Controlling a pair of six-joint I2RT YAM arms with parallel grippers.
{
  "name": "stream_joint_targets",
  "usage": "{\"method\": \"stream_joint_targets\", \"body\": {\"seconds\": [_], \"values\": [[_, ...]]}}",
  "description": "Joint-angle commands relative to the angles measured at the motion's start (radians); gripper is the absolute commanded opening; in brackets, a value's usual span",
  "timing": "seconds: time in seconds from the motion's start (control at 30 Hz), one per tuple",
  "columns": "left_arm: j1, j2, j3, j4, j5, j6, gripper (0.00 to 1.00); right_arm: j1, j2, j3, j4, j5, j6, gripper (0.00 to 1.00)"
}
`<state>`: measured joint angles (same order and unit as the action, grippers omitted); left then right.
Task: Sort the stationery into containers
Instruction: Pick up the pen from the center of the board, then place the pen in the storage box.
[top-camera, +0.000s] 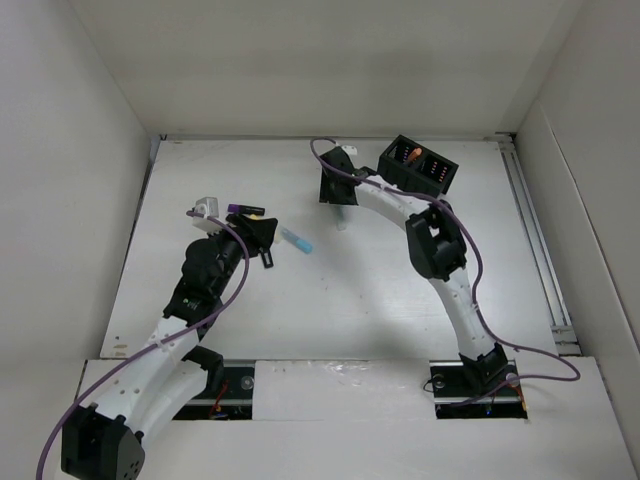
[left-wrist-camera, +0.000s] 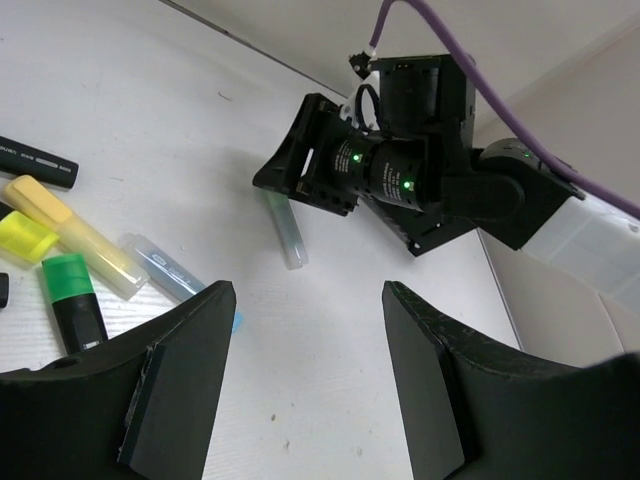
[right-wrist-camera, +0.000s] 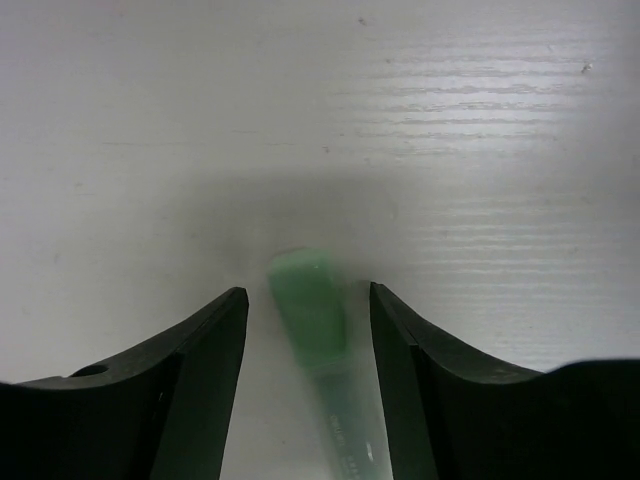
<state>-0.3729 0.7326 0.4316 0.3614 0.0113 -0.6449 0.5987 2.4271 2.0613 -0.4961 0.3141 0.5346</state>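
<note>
My right gripper (right-wrist-camera: 308, 296) is open and points down at the table, straddling a pale pen with a green cap (right-wrist-camera: 308, 300). The pen lies flat with a gap on each side. In the left wrist view the same pen (left-wrist-camera: 286, 232) sticks out from under the right gripper (left-wrist-camera: 318, 180). My left gripper (left-wrist-camera: 310, 375) is open and empty over bare table, just right of a cluster of stationery: a black marker (left-wrist-camera: 35, 162), a yellow highlighter (left-wrist-camera: 72, 236), a green highlighter (left-wrist-camera: 72, 302) and a clear blue pen (left-wrist-camera: 168, 268). The black organiser box (top-camera: 420, 165) stands at the back right, with some pens inside.
White walls enclose the table on the left, back and right. A metal rail (top-camera: 535, 240) runs along the right edge. A purple-capped marker (top-camera: 240, 209) lies near the left arm's wrist. Purple cables loop off both arms.
</note>
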Motion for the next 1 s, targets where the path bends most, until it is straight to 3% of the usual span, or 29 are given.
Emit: {"method": "stream_joint_targets", "body": {"seconds": [0.0, 0.2, 0.37, 0.4, 0.73, 0.97], "values": [[0.0, -0.013, 0.002, 0.047, 0.003, -0.002, 0.58, -0.016, 0.018, 0.049, -0.052, 0.005, -0.022, 0.58], [0.0, -0.013, 0.012, 0.047, 0.013, -0.002, 0.58, -0.025, 0.067, 0.137, -0.13, -0.015, -0.056, 0.48], [0.0, -0.013, 0.012, 0.047, 0.03, -0.002, 0.58, -0.034, 0.061, 0.113, -0.13, -0.015, -0.047, 0.07], [0.0, -0.013, 0.012, 0.047, 0.03, -0.002, 0.58, -0.034, 0.041, 0.083, -0.105, -0.05, -0.047, 0.05], [0.0, 0.039, 0.016, 0.082, 0.058, -0.002, 0.58, -0.129, -0.347, -0.049, 0.131, -0.109, 0.044, 0.04], [0.0, 0.06, 0.024, 0.082, 0.07, -0.002, 0.58, -0.267, -0.384, 0.023, 0.206, 0.222, 0.082, 0.05]]}}
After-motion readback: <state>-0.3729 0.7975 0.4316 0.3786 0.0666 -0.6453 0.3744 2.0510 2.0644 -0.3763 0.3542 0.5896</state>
